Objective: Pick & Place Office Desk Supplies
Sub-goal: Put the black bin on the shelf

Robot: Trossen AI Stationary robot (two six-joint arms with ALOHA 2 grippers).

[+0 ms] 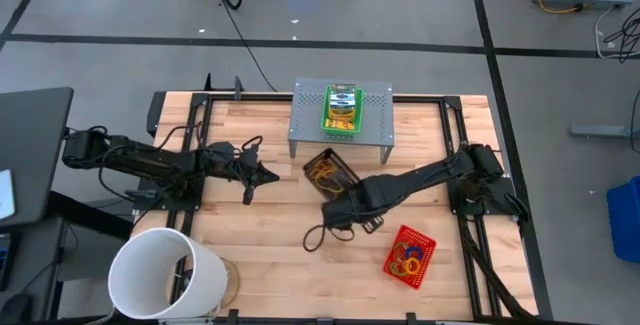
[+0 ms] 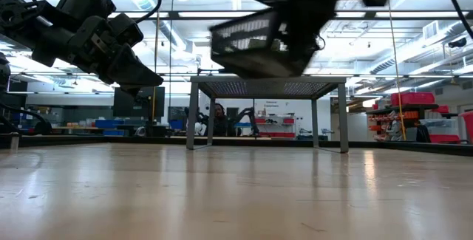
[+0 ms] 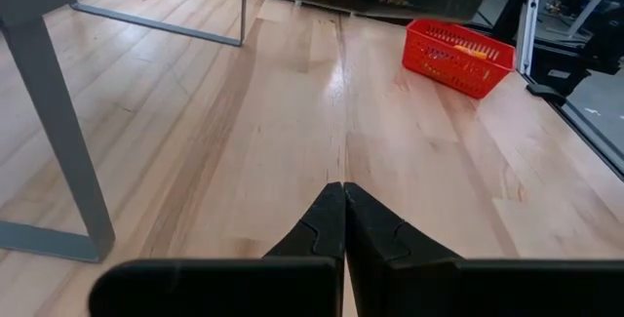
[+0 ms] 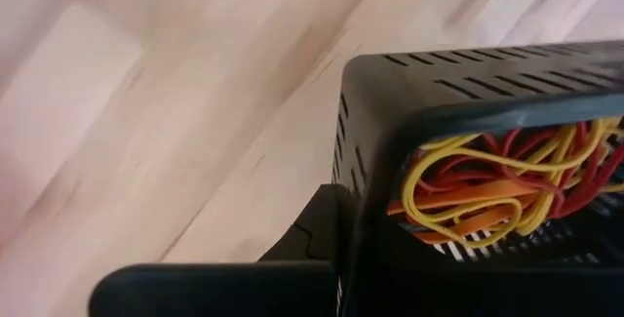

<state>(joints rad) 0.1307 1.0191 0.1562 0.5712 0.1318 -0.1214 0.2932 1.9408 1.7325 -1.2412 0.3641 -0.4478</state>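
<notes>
Across the table (image 1: 260,255) sit three mesh trays: one green tray (image 1: 342,109) of crayon boxes atop the grey stand (image 1: 375,125), one red tray (image 1: 409,256) of coloured rings near the right front, and one black tray (image 1: 331,172) lifted clear of the wood. The right gripper (image 1: 345,197) has its fingers clamped on that black tray's wall; its wrist view shows the yellow, orange and red rubber bands (image 4: 497,185) inside. The left gripper (image 1: 268,175) hovers with fingers pressed together, holding nothing.
</notes>
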